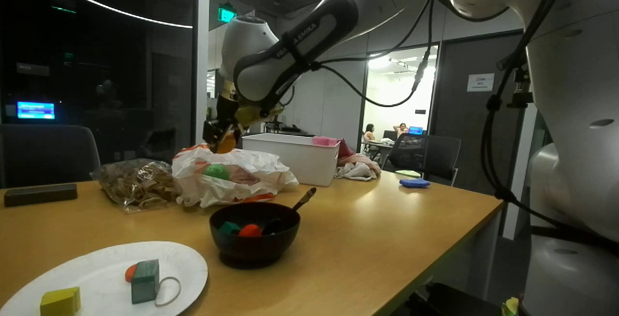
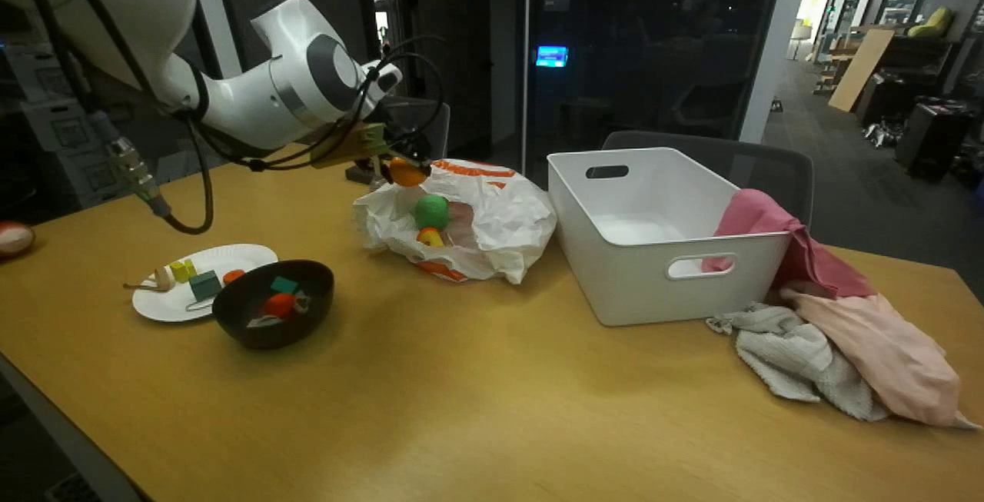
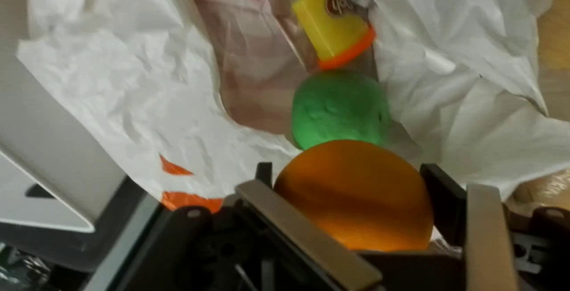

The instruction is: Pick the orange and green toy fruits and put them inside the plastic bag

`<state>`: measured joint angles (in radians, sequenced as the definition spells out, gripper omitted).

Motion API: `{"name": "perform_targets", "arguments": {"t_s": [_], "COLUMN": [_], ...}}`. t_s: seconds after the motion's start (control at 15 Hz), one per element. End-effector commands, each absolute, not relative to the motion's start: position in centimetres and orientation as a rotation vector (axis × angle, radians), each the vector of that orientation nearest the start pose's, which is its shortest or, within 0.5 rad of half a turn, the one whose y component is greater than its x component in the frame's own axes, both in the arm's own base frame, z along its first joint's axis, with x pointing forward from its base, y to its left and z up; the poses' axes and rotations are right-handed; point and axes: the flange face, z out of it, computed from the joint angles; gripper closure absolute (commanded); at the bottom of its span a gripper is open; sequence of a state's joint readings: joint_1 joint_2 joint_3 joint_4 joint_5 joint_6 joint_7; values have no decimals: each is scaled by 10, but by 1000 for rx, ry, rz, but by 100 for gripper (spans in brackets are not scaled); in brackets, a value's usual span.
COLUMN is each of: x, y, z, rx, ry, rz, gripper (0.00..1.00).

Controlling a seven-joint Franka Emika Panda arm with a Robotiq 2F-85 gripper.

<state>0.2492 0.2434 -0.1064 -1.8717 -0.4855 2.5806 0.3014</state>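
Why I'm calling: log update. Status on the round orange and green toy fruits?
Black hand closed on orange fruit, near open mouth of crumpled white plastic bag. Green fruit inside bag. Nothing seems to block the way in.

in an exterior view: big ol' dark glass wall (image 1: 125, 88), upper left | exit sign (image 1: 226, 14) glowing green up top | dark door (image 1: 466, 112), right side | mesh office chair (image 1: 425, 154) kinda overlapping it | in an exterior view: grey carpet (image 2: 853, 194), upper right
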Motion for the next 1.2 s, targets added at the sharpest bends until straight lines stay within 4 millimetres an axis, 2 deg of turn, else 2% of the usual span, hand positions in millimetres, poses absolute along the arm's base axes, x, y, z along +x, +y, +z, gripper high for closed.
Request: {"name": "perform_targets", "arguments": {"t_s": [0.0, 0.27, 0.47, 0.8, 1.13], "x": [643, 650, 662, 690, 711], "y": [96, 98, 106, 102, 91], "z": [430, 410, 390, 353, 350], "rx": [-3390, -3475, -3476, -3537, -3651], "ry": [-108, -30, -27, -25, -93], "rz": [-686, -457, -389, -420, -537], "gripper": [43, 43, 43, 43, 43]}}
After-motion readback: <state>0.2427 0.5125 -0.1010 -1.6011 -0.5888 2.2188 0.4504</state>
